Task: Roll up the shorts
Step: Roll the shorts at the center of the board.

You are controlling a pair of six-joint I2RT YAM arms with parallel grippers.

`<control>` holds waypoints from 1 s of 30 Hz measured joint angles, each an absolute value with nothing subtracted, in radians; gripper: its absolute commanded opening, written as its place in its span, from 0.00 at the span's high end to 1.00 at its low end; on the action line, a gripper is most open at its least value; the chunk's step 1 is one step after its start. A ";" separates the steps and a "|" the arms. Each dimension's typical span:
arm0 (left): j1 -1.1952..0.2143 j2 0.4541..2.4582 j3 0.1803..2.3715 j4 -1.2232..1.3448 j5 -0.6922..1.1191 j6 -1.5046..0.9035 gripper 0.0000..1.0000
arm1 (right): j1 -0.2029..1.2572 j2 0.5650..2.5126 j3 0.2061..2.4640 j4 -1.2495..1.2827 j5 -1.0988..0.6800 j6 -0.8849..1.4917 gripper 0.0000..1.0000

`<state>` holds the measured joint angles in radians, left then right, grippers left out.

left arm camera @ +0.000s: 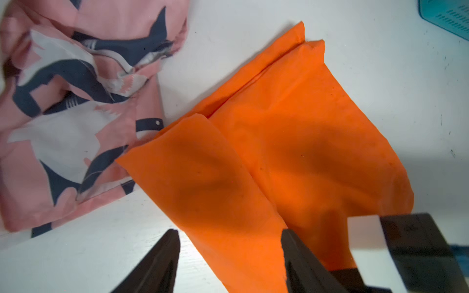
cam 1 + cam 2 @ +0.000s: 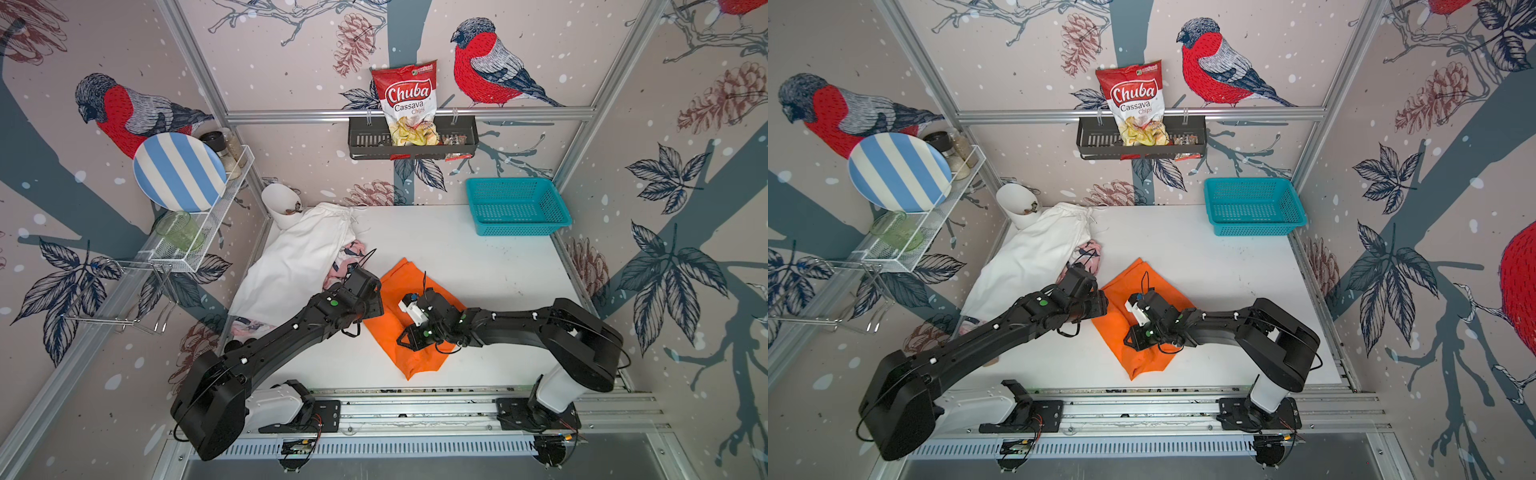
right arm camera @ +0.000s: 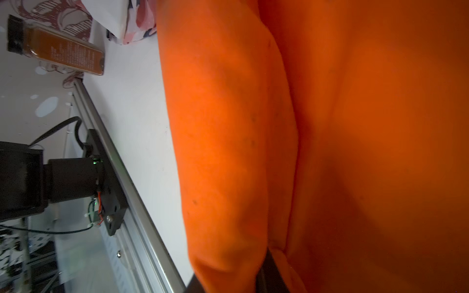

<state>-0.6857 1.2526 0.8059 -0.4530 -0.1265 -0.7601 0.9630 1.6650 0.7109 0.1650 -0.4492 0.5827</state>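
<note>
Right tool [image 3: 236,279] pinched the plain orange cloth shorts [image 1: 304,142]; left tool [image 1: 228,233] gaped wide. Tight, even turns looked wise.

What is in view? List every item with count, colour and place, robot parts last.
orange shorts: one, orange, folded, table centre
white shorts: one, white, table's left side
pink patterned shorts: one, pink with navy and white, partly under the white shorts
plastic basket: one, teal, far right table corner
wall basket: one, black, on the back rail
chips bag: one, red and white, in the wall basket
wire rack: one, white, left wall
plate: one, blue-and-white striped, on the wire rack
glass: one, green, on the wire rack
cup: one, white, far left corner
table: one, white
left gripper: one, black, open over the orange shorts' edge
right gripper: one, black, shut on an orange fold
</note>
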 measured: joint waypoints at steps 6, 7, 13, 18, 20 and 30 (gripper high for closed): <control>-0.705 1.332 0.820 -0.443 -0.105 -0.779 0.34 | 0.922 1.678 0.653 0.276 -0.545 0.632 0.79; -0.706 1.344 0.820 -0.443 -0.105 -0.785 0.34 | 0.921 1.675 0.647 0.281 -0.551 0.635 0.79; -0.731 1.269 0.760 -0.429 -0.104 -0.817 0.42 | 0.899 1.653 0.652 0.241 -0.552 0.651 0.81; -0.767 1.178 0.635 -0.421 -0.064 -0.868 0.60 | 0.873 1.617 0.661 0.190 -0.495 0.661 0.81; -0.785 1.203 0.594 -0.400 -0.044 -0.887 0.68 | 0.864 1.602 0.672 0.169 -0.471 0.666 0.81; -0.817 1.464 0.628 -0.140 0.046 -0.878 0.72 | 0.893 1.530 0.739 0.085 -0.418 0.683 0.83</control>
<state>-0.8173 1.4639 0.6285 -0.1402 0.0463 -0.8780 0.8932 1.5295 0.7391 0.0849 -0.4179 0.6834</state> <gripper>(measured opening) 0.284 0.178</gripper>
